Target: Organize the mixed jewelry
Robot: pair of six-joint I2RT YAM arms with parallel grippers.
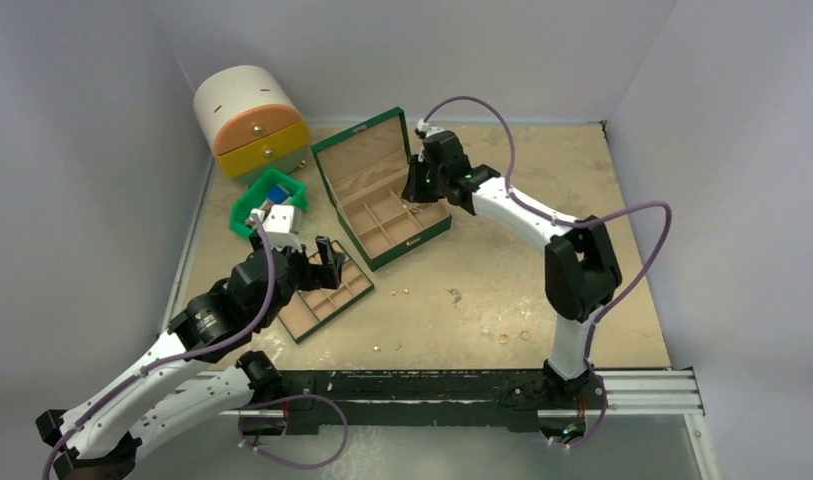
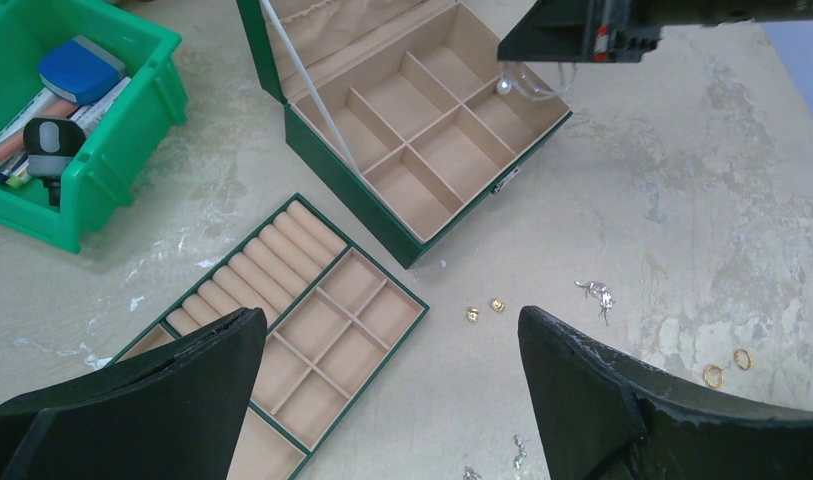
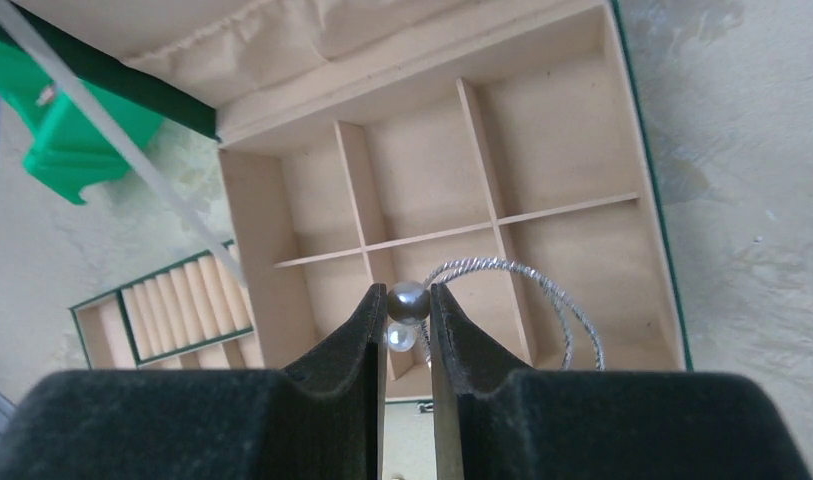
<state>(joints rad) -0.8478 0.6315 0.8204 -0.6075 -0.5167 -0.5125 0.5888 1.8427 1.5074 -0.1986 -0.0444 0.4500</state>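
Note:
My right gripper (image 3: 409, 305) is shut on a grey bead of a silver wire hoop (image 3: 547, 290) that also carries a white pearl. It holds the hoop over the front compartments of the open green jewelry box (image 3: 482, 170); from above, the gripper (image 1: 419, 187) is at the box's (image 1: 367, 150) right side. My left gripper (image 2: 390, 318) is open and empty above the table, beside the green divided tray (image 2: 272, 255). Loose on the table lie two gold studs (image 2: 484, 309), a silver charm (image 2: 597, 293), two gold rings (image 2: 727, 368) and small silver bits (image 2: 517, 452).
A green plastic bin (image 2: 122, 130) with blue and wooden bits stands left of the box. A round white chest (image 1: 247, 120) with orange and yellow drawers stands at the back left. A tiny silver piece (image 1: 379, 348) lies near the front edge.

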